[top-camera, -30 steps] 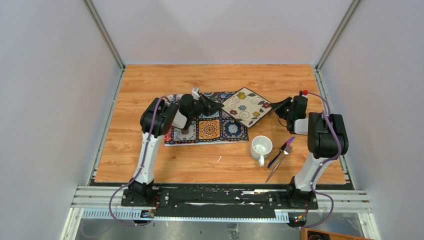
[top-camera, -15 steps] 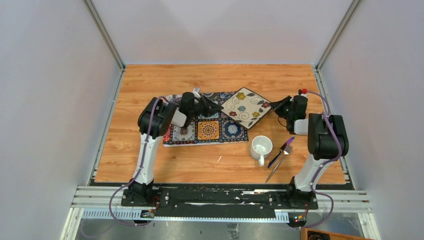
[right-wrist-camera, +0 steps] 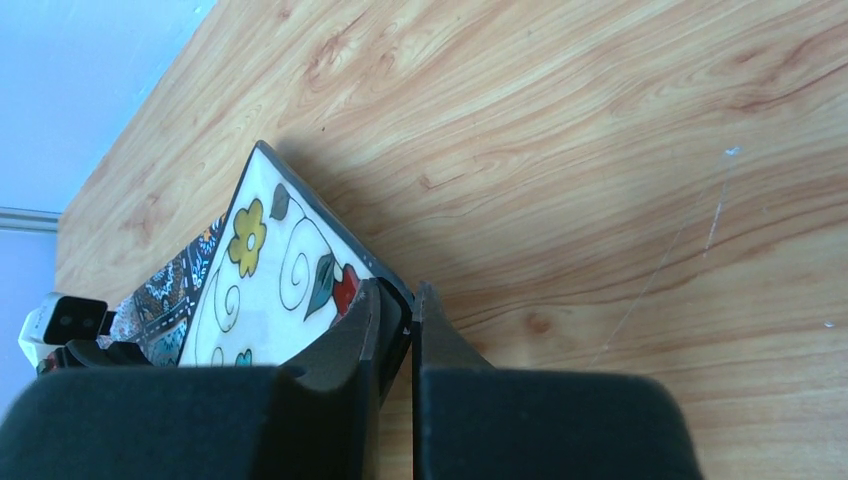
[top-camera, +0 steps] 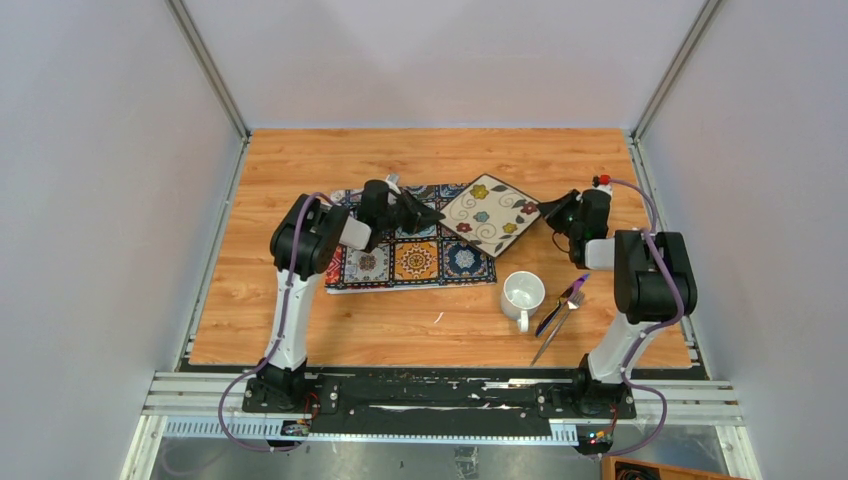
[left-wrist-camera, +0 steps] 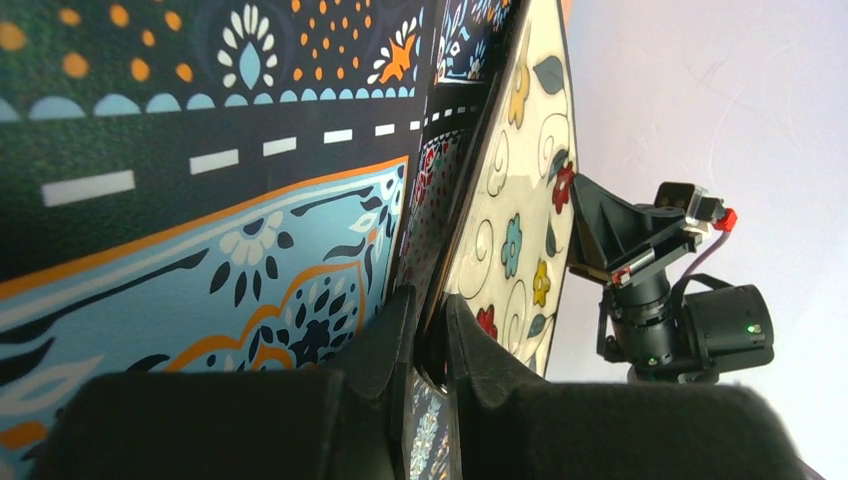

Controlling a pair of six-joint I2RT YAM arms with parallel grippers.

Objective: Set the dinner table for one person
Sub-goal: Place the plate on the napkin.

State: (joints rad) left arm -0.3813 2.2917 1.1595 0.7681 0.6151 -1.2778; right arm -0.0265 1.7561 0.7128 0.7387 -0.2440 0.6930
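The bench point(top-camera: 400, 150) spans my whole workspace, and the setting is barely begun. The mat point(top-camera: 415, 258) lies left of centre, with the plate point(top-camera: 492, 215) half off its far right corner. My left pincer point(top-camera: 437, 213) clamps the plate's left edge, my right pincer point(top-camera: 545, 210) its right corner. The mug point(top-camera: 522, 294), fork point(top-camera: 558, 325) and purple-handled utensil point(top-camera: 562, 300) wait unplaced. I can't tell whether the plate is lifted, nor what the purple piece is.
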